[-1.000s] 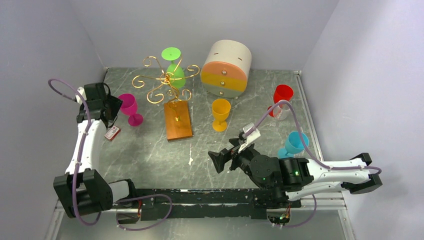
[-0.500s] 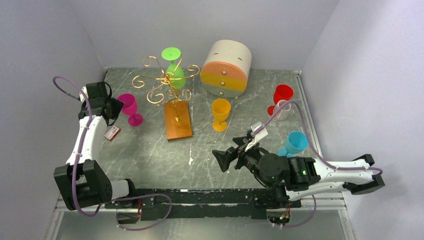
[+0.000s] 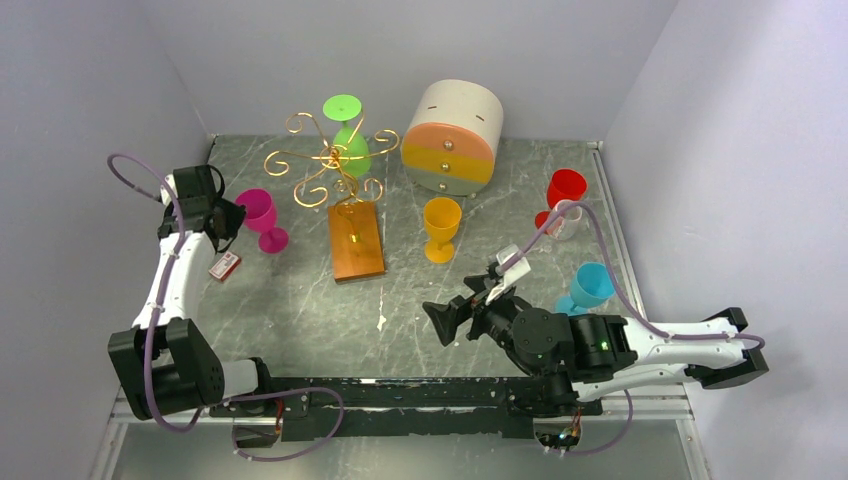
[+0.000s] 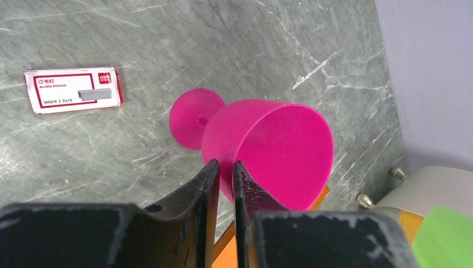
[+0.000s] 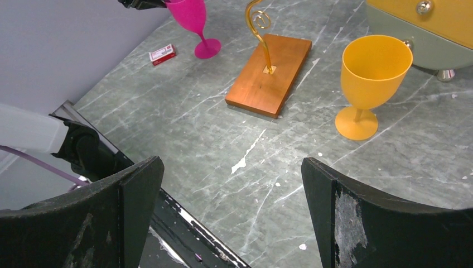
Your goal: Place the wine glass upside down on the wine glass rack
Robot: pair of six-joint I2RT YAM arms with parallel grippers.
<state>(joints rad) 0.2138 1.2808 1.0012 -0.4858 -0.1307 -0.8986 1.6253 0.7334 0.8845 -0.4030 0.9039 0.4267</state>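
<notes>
Inspection of my left gripper (image 4: 225,165): the two fingers stand nearly together, nipped across the near wall of the magenta wine glass (image 4: 268,151), one finger outside the bowl and the other at its rim, with only a thin slit between them. I judge this a pinch on the bowl wall, though I cannot confirm how firm it is. The glass stands upright on its foot directly ahead of my fingertips, with its stem and foot beyond the bowl. A staples box (image 4: 72,90) lies off to one side of the foot. The wine glass rack (image 3: 356,243) sits past the glass on the side away from my left gripper, near but not touching it. My right gripper (image 5: 230,163) is spread wide with nothing between its fingers. It is well apart from the magenta glass, with an orange glass (image 5: 370,75) ahead of it. Handling assessment: the glass looks like moulded plastic, so it is probably light, stiff and not brittle, but smooth and liable to slip. A pinch on one thin wall may flex the bowl and let it swing when inverted. The rim hold does leave the stem and foot free, which I judge are the parts the scroll arms must catch. The wire rack looks slight, so a nudge could tip it.
</notes>
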